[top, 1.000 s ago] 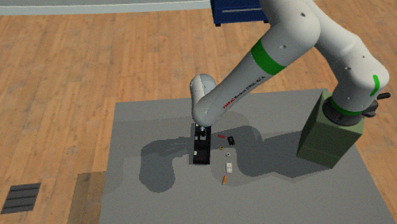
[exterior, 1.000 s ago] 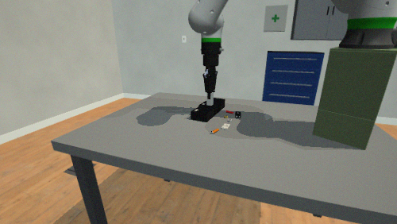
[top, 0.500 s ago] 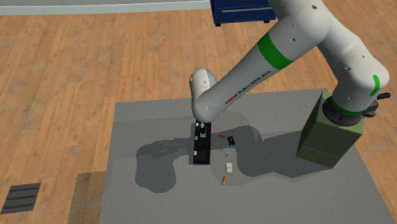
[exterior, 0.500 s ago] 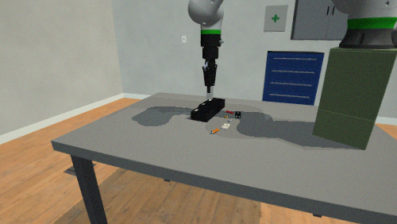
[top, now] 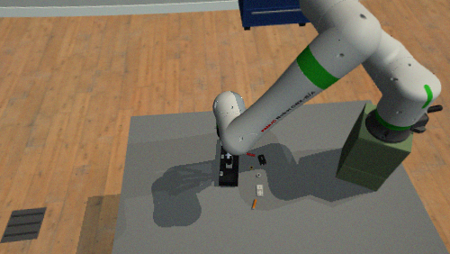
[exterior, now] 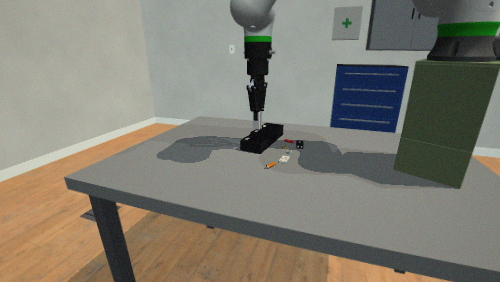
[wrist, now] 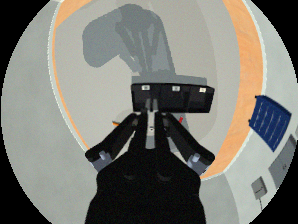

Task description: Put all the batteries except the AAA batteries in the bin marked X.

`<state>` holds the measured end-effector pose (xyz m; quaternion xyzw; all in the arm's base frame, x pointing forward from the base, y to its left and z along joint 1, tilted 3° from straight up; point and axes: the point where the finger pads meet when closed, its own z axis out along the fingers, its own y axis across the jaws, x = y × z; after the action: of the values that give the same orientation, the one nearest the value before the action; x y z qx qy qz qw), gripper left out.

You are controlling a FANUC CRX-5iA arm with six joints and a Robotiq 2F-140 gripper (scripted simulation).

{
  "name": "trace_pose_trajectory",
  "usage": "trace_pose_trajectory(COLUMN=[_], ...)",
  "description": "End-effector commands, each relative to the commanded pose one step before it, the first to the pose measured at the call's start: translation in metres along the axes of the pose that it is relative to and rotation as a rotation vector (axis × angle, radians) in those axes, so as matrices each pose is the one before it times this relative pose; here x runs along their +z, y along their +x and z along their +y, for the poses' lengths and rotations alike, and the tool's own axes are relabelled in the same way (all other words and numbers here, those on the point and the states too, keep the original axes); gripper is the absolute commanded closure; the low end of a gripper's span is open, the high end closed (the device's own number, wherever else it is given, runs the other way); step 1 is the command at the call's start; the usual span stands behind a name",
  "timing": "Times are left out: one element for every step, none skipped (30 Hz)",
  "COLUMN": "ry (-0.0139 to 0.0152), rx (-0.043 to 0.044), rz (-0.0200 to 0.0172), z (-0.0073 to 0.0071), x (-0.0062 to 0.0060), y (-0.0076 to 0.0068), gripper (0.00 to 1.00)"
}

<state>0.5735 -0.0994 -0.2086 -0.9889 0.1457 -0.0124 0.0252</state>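
Wrist view: end effector slightly open, nothing visibly gripped, right by the black bins; a low sideways sweep could tip them! Batteries? Can't pick them out among the small pieces beside.

In the exterior view, a blue drawer cabinet stands beyond the gripper, to its right. Above the cabinet hangs a grey wall cupboard; a pale panel with a green cross hangs nearer the gripper's side. A small white wall plate sits left of the gripper. A dark slatted floor grate lies well apart from it, lower left.
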Motion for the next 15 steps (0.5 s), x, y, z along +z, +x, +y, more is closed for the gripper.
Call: trace_pose_trajectory(ry=[-0.00072,0.0,0.0,0.0,0.0,0.0,0.0,0.0,0.0,0.0,0.0,0.0,0.0,0.0,0.0], rx=[0.00048,0.0,0.0,0.0,0.0,0.0,0.0,0.0,0.0,0.0,0.0,0.0,0.0,0.0,0.0], rz=[0.00048,0.0,0.0,0.0,0.0,0.0,0.0,0.0,0.0,0.0,0.0,0.0,0.0,0.0,0.0], z=[-0.01488,0.0,0.0,0.0,0.0,0.0,0.0,0.0,0.0,0.0,0.0,0.0,0.0,0.0,0.0], x=[-0.00013,0.0,0.0,0.00267,0.0,0.0,0.00267,0.00267,0.00267,0.00267,0.00267,0.00267,0.00267,0.00267,0.00267], y=[0.00043,0.0,0.0,0.0,0.0,0.0,0.0,0.0,0.0,0.0,0.0,0.0,0.0,0.0,0.0], gripper=[0.95,0.95,0.95,0.95,0.95,0.95,0.95,0.95,0.95,0.95,0.95,0.95,0.95,0.95,0.95])
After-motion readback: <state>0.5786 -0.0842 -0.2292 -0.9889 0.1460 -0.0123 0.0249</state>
